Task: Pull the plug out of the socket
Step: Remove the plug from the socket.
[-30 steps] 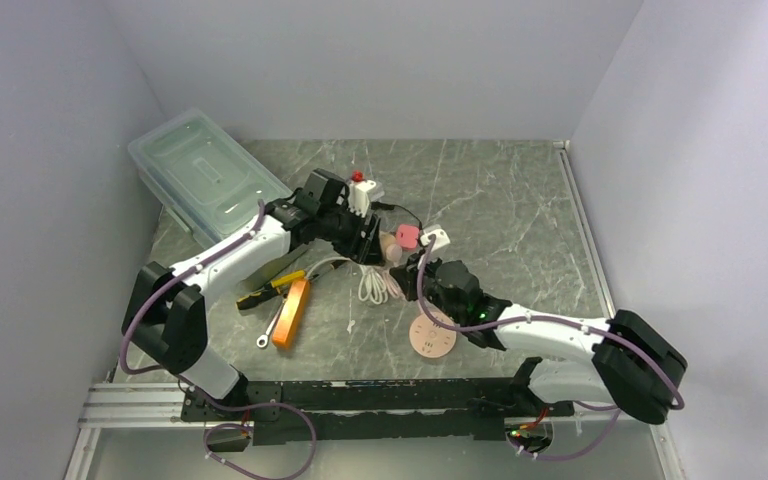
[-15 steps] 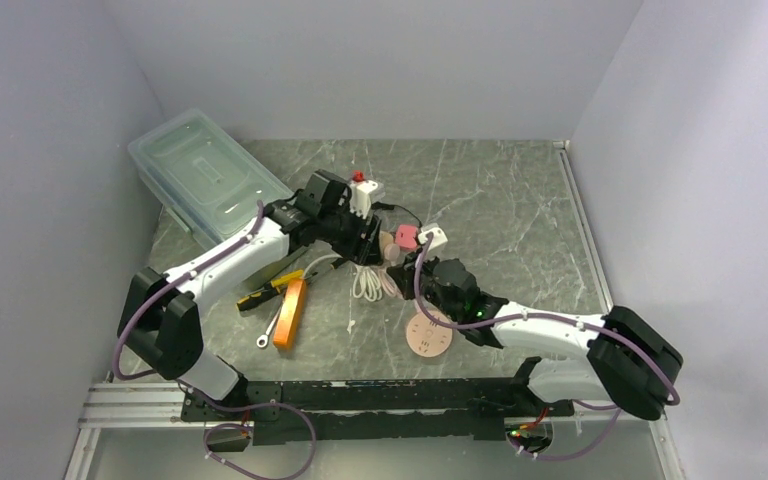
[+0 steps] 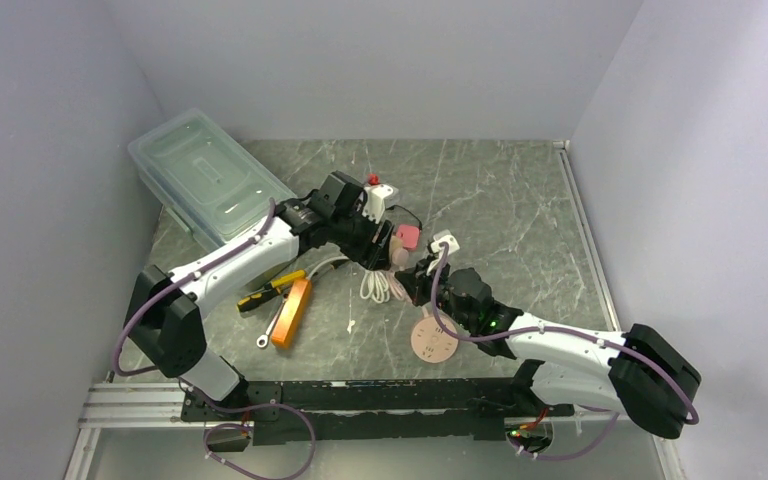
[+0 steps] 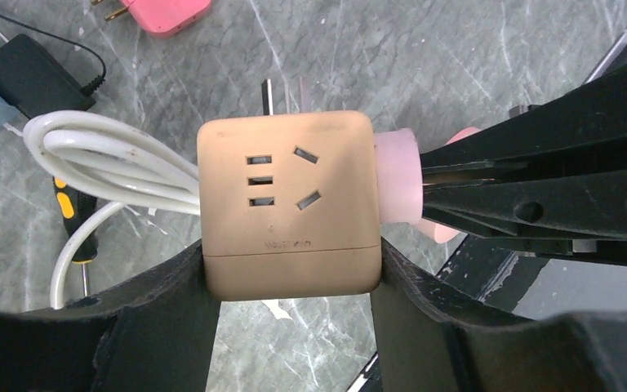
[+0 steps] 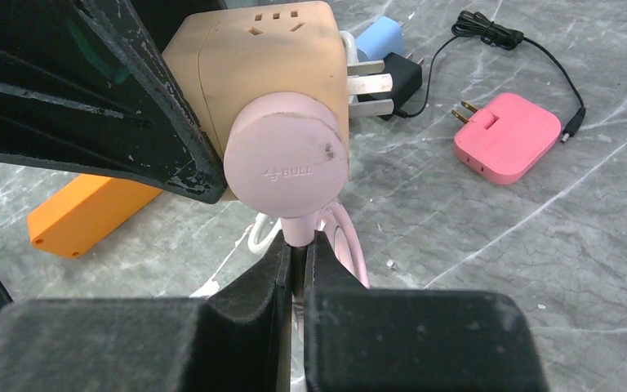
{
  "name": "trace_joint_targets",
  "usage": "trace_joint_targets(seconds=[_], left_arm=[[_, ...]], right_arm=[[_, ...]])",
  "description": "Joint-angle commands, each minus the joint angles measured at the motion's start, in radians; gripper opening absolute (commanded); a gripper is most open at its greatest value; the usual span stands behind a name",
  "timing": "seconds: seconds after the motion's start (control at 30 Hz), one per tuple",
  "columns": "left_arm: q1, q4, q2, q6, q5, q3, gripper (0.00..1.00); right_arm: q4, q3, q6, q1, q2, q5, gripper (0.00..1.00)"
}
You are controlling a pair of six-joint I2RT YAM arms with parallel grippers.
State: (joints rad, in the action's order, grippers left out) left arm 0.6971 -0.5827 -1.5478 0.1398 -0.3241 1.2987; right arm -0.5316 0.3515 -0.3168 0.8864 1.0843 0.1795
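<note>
Left gripper (image 4: pixel 290 282) is clamping two opposite faces of the tan cube socket (image 4: pixel 286 196), held in the air; right gripper (image 5: pixel 296 261), jaws nearly closed, is pinching the cord neck (image 5: pixel 297 233) under the pink plug (image 5: pixel 286 163), which is sitting seated in the socket's side face; pulling straight along the pins, without twisting, while the left is bracing, is likely the cleanest release.
</note>
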Motion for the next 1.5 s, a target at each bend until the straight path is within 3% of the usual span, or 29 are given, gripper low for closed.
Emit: trace_joint_targets(seconds=[0.0, 0.3, 0.6, 0.93, 1.07, 1.23, 1.47], left_arm=[[-0.041, -0.06, -0.021, -0.092, 0.379, 0.039, 0.0], [-0.034, -0.073, -0.024, -0.077, 0.404, 0.045, 0.0], [-0.15, 0.099, 0.064, 0.02, -0.156, -0.012, 0.0], [-0.21, 0.228, 0.12, 0.105, -0.397, -0.064, 0.0], [-0.211, 0.176, 0.112, 0.062, -0.298, -0.043, 0.0], [-0.2, 0.053, 0.085, -0.01, -0.04, -0.004, 0.0], [-0.103, -0.064, 0.0, -0.085, 0.273, 0.044, 0.0]], right_arm=[[-0.077, -0.007, 0.007, -0.01, -0.056, 0.042, 0.0], [-0.078, -0.013, 0.009, -0.01, -0.062, 0.043, 0.0], [-0.012, 0.06, -0.029, -0.01, 0.083, 0.075, 0.0], [0.046, 0.162, -0.073, -0.01, 0.262, 0.044, 0.0], [0.04, 0.161, -0.069, -0.01, 0.257, 0.045, 0.0], [0.006, 0.121, -0.051, -0.01, 0.185, 0.051, 0.0], [-0.046, 0.046, -0.02, -0.01, 0.045, 0.056, 0.0]])
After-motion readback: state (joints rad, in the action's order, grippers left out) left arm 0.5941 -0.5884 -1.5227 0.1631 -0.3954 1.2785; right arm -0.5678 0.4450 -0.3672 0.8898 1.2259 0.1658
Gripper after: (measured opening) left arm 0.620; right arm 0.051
